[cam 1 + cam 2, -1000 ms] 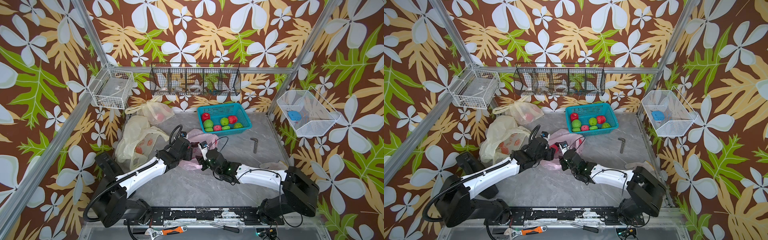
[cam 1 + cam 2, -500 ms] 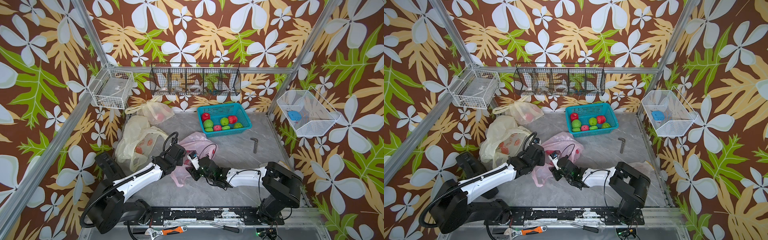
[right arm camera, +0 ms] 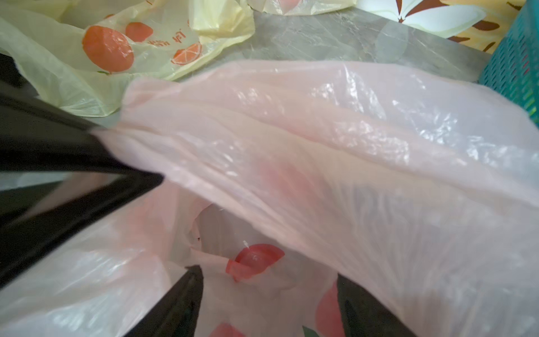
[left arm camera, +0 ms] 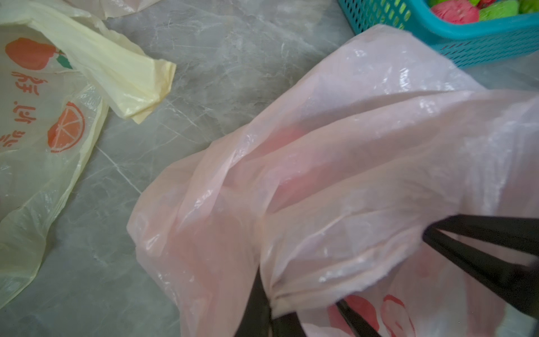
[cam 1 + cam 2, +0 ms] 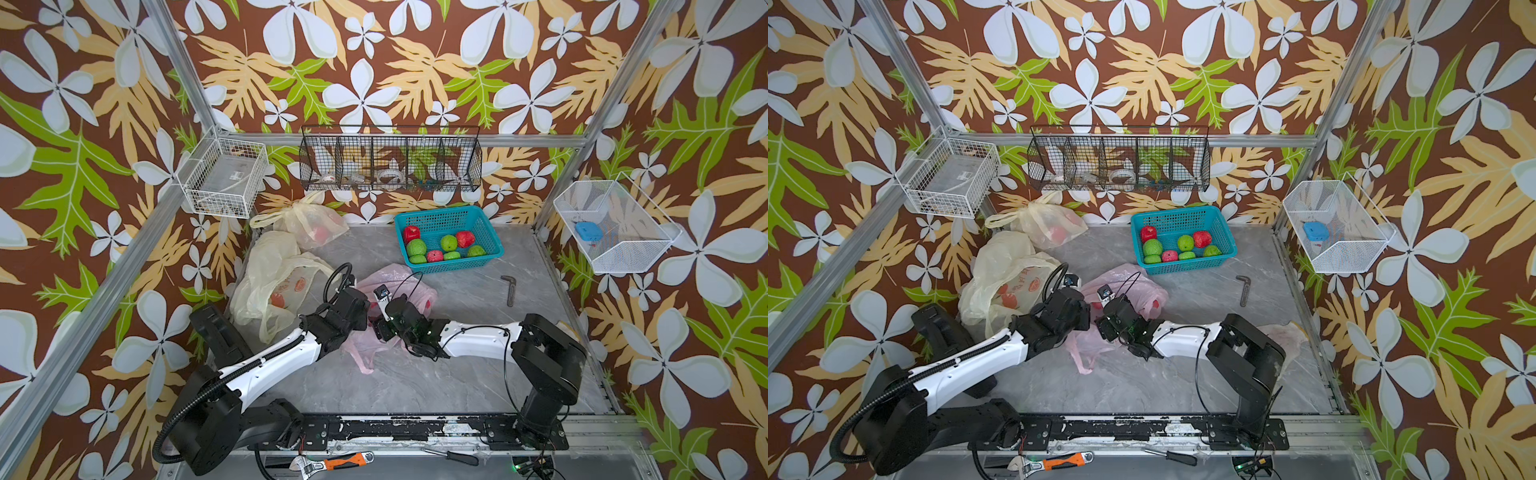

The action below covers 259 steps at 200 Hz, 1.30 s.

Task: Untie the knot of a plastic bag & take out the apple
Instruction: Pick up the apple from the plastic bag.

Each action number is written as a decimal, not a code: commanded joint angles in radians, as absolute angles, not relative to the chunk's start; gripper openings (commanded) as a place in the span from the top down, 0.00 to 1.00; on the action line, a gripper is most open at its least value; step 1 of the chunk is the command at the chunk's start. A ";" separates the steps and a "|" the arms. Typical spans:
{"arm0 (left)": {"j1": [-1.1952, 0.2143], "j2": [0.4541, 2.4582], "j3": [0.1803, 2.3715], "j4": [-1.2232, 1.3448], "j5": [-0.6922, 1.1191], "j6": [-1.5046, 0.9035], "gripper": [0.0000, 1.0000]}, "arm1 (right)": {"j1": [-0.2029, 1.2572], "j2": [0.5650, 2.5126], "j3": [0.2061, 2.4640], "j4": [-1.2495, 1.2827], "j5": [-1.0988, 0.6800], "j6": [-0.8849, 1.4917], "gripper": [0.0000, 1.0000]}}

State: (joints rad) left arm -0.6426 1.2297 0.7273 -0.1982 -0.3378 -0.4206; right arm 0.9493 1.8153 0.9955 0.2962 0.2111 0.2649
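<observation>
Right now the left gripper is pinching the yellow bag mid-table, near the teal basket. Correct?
Wrong colour: the left wrist view shows the left gripper pinching the pink bag, not a yellow one, mid-table near the teal basket.

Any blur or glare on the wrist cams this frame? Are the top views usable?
Left wrist view: pink bag slightly soft, small glints on the film; yellow bag print legible. Right wrist view: pink bag very close and smeared, with brighter glare patches. Both top views: evenly lit, sharp, no harsh shadows, blue basket crisp.
</observation>
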 commanded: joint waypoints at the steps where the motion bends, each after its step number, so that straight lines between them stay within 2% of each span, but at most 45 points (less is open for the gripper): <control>1: -0.640 1.206 0.730 -0.170 -0.301 -0.420 1.00 | 0.916 1.869 1.006 0.417 0.188 0.234 0.23; 34: -0.630 1.159 0.734 -0.171 -0.221 -0.383 1.00 | 0.874 1.943 1.065 0.548 0.062 0.160 0.19; 67: -0.611 1.134 0.767 -0.176 -0.126 -0.352 1.00 | 0.874 2.014 1.092 0.655 0.042 0.066 0.18; 107: -0.598 1.126 0.764 -0.176 -0.070 -0.337 1.00 | 0.874 2.143 1.196 0.669 -0.058 0.029 0.19; 126: -0.598 1.118 0.748 -0.173 -0.054 -0.341 1.00 | 0.875 2.192 1.236 0.678 -0.062 0.040 0.24; 159: -0.598 1.074 0.713 -0.160 -0.024 -0.334 1.00 | 0.875 2.206 1.227 0.726 -0.070 0.055 0.54; 175: -0.598 1.046 0.690 -0.165 -0.040 -0.322 1.00 | 0.875 2.180 1.195 0.732 -0.039 0.059 0.61; 206: -0.598 1.011 0.643 -0.193 -0.104 -0.337 1.00 | 0.874 2.072 1.083 0.748 0.025 0.046 0.67; 259: -0.598 0.990 0.595 -0.195 -0.159 -0.398 1.00 | 0.883 1.871 0.906 0.705 0.050 0.051 0.68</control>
